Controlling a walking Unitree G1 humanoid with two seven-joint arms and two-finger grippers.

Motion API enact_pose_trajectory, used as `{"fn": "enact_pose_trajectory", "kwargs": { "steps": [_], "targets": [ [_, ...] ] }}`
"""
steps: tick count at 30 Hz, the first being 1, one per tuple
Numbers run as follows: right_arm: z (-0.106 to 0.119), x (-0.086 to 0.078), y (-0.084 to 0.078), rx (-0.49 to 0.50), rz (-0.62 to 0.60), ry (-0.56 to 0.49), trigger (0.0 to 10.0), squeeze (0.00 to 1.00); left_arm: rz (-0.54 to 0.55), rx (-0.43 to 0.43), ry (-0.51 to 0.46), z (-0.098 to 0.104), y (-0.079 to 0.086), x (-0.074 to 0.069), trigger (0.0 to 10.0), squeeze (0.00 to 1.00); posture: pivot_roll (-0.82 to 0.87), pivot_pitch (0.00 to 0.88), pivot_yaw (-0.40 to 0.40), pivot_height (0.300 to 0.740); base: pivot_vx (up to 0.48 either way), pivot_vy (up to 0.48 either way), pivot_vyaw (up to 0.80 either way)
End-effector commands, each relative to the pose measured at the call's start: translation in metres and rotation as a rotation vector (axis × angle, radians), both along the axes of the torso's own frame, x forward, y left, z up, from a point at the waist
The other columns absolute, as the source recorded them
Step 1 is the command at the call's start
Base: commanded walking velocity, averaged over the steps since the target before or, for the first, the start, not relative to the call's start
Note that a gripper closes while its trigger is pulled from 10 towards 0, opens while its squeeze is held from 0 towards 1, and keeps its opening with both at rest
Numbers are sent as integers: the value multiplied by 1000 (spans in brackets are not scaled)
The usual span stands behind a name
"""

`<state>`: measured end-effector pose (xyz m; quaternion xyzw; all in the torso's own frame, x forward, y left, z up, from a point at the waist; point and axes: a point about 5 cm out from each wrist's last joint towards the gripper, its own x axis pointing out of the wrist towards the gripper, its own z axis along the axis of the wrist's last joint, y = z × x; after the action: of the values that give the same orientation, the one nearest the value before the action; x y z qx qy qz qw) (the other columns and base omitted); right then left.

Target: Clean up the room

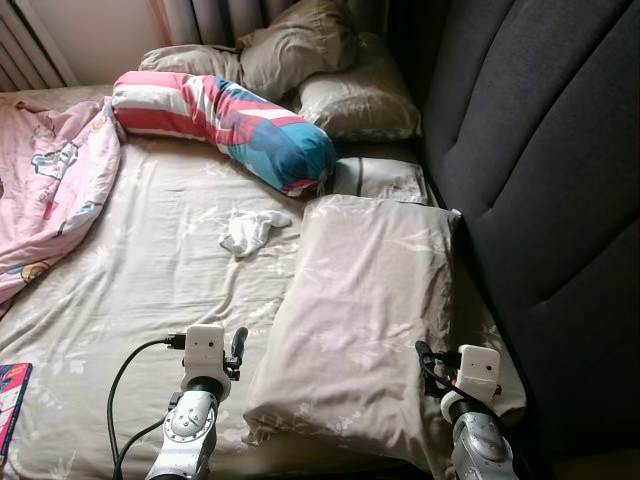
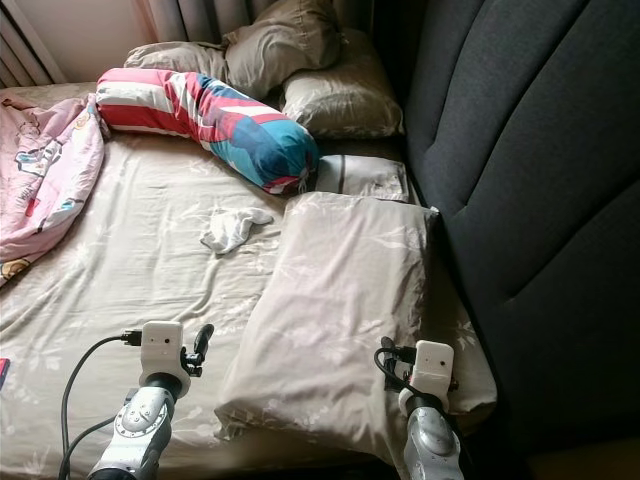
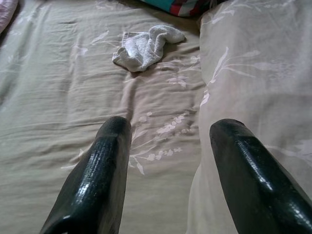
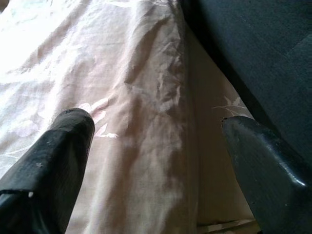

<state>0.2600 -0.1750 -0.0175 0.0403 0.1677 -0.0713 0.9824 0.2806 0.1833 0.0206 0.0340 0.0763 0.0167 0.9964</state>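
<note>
A crumpled white cloth [image 1: 250, 230] lies on the beige bed sheet [image 1: 150, 270], just left of a large beige pillow [image 1: 370, 300]. My left gripper [image 3: 170, 129] hovers low over the sheet beside the pillow's near left edge, open and holding nothing, with the cloth [image 3: 146, 46] well ahead of it. My right gripper [image 4: 156, 122] is open over the pillow's right edge [image 4: 146, 97], close to the dark headboard [image 4: 253, 44], and holds nothing. A red, white and blue bolster [image 1: 230, 115] lies beyond the cloth.
A pink printed blanket [image 1: 45, 180] is bunched at the bed's left. Several beige pillows [image 1: 300, 50] are piled at the far end. A grey folded item [image 1: 380, 178] sits by the bolster. The padded headboard [image 1: 540, 180] walls the right side. A colourful book corner [image 1: 10, 400] shows lower left.
</note>
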Motion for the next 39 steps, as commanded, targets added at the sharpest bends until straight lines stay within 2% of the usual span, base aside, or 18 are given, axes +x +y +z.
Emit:
{"fn": "enact_pose_trajectory", "kwargs": {
  "steps": [1,17,30,39],
  "targets": [
    [-1,-1,1,-4,6,8,10000,0,9,-9,36,-8,1,-6,10000,0,-79,172,-4,740,0,0,0],
    [-1,0,3,-10,17,8,10000,0,12,-12,40,-9,0,-6,10000,0,-78,175,-6,740,0,0,0],
    [0,1,4,-10,22,5,10000,0,11,-12,40,-8,0,-6,10000,0,-79,177,-6,740,-281,0,0],
    [0,1,5,-9,26,8,10000,0,11,-7,51,-9,0,-6,10000,0,-78,177,-6,740,0,0,0]
  ]
}}
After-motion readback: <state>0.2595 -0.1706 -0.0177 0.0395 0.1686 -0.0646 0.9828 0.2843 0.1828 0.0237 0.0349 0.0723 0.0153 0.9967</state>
